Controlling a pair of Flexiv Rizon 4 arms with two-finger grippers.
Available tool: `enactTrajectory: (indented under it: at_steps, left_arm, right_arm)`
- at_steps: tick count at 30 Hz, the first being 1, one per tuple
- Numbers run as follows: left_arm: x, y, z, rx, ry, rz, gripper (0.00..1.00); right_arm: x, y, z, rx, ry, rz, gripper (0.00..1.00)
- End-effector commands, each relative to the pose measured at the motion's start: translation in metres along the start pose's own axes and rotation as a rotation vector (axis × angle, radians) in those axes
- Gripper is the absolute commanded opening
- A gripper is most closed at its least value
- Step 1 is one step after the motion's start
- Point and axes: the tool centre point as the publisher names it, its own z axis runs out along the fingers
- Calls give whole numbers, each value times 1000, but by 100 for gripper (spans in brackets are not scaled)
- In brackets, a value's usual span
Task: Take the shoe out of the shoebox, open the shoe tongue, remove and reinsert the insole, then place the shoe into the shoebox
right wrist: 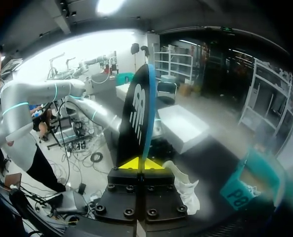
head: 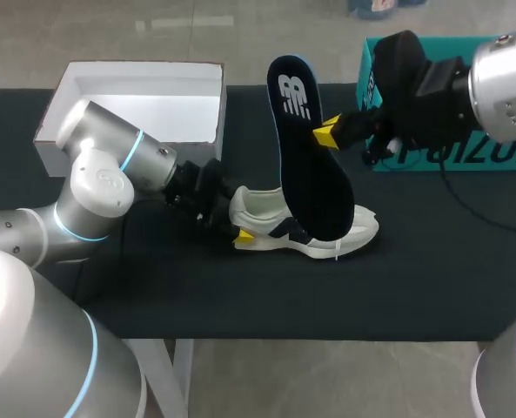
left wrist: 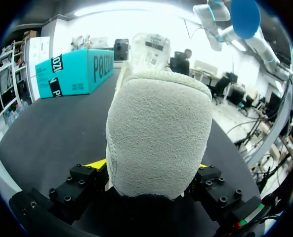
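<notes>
A white shoe [head: 345, 233] with dark side panels lies on the black table, toe to the right. My left gripper [head: 238, 223] is shut on its heel. In the left wrist view the fuzzy heel [left wrist: 158, 128] fills the gap between the yellow fingertips [left wrist: 94, 164]. A dark navy insole [head: 305, 148] with a blue rim stands almost upright, and its lower end hangs well above the shoe. My right gripper [head: 329, 133] is shut on the insole's edge about halfway up. The right wrist view shows the insole [right wrist: 136, 118] at a slant, rising from the closed gripper [right wrist: 137, 163], with the shoe [right wrist: 186, 185] beneath.
An open white shoebox [head: 66, 96] sits at the table's back left, behind my left arm. A teal box stands at the back right, behind my right gripper. Bare black table [head: 266, 296] stretches in front of the shoe.
</notes>
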Motion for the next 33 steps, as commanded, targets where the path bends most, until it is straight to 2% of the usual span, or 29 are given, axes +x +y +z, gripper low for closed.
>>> enactTrajectory:
  at_steps: [1, 4, 5, 6, 7, 11, 15, 18, 33]
  left_arm:
    - [0, 1, 2, -1, 0, 0, 0]
    - [0, -3, -1, -37, -23, 6, 0]
    - [0, -4, -2, -77, -31, -2, 6]
    - [0, -6, -1, -102, -37, -7, 81]
    - [1, -7, -1, -108, -34, -6, 100]
    - [1, -10, 0, -249, -75, -20, 100]
    - [6, -7, -6, -322, -119, -35, 100]
    - [9, -1, -15, -320, -151, -63, 100]
    - [9, -1, -15, -320, -151, -63, 100]
  right_arm:
    - [-1, 2, 6, 1, -1, 2, 0]
    - [-1, 2, 6, 1, -1, 2, 0]
    - [-1, 2, 6, 1, -1, 2, 0]
    - [-1, 2, 6, 1, -1, 2, 0]
    - [-1, 2, 6, 1, -1, 2, 0]
    - [-1, 2, 6, 1, -1, 2, 0]
    - [-1, 2, 6, 1, -1, 2, 0]
    - [-1, 2, 6, 1, -1, 2, 0]
    - [-1, 2, 6, 1, -1, 2, 0]
